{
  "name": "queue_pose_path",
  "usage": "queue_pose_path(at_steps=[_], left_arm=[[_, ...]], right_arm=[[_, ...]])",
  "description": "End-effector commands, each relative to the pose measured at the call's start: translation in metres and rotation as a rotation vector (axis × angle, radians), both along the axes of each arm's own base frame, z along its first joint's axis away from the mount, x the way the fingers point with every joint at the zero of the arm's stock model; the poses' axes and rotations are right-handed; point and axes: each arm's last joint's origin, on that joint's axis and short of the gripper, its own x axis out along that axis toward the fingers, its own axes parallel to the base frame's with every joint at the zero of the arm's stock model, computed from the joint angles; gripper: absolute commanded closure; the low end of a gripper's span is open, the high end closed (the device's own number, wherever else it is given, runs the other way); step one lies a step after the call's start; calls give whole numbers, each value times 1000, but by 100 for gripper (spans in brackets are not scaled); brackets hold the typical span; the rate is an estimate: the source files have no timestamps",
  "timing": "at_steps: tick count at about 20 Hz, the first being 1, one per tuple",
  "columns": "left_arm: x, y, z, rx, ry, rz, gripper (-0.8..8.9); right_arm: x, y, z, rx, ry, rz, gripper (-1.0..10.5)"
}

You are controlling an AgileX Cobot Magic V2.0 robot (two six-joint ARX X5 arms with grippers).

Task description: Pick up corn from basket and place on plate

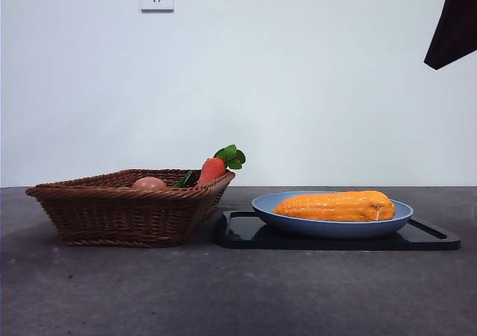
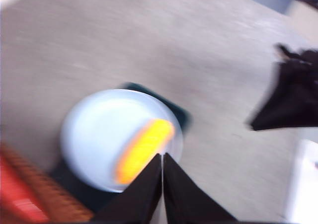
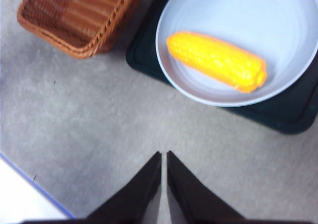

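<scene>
The orange-yellow corn [image 1: 335,206] lies on its side in the blue plate [image 1: 264,205], clear of both grippers. The right wrist view looks down on the corn [image 3: 216,61] across the plate [image 3: 238,10], with my right gripper [image 3: 164,154] shut and empty above bare table beside it. The left wrist view is blurred; my left gripper [image 2: 162,157] is shut and empty, high over the plate [image 2: 94,129] and corn [image 2: 144,147]. The brown wicker basket [image 1: 112,213] stands left of the plate.
A red-orange carrot [image 1: 212,170] with green leaves and a peach-coloured round item [image 1: 149,183] lie in the basket. A black tray [image 1: 246,232] sits under the plate. A dark arm tip [image 1: 455,23] hangs at the top right corner.
</scene>
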Motion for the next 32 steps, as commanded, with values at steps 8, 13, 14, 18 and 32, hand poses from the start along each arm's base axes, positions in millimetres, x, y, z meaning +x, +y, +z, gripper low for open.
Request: queue_pose_path(at_steps=[8, 13, 14, 18, 32], left_arm=[[-56, 135, 40, -199, -453, 376, 810], [-109, 178, -15, -211, -657, 601, 810], [-117, 183, -29, -198, -681, 668, 810], [-141, 191, -87, -141, -696, 883, 810], [-158, 194, -244, -223, -478, 974, 810]], right_arm=[[8, 3, 8, 30, -102, 5, 945], [11, 4, 11, 42, -146, 5, 945], [12, 4, 12, 45, -157, 5, 945], [14, 5, 15, 58, -199, 5, 945], [16, 5, 18, 65, -227, 5, 945]])
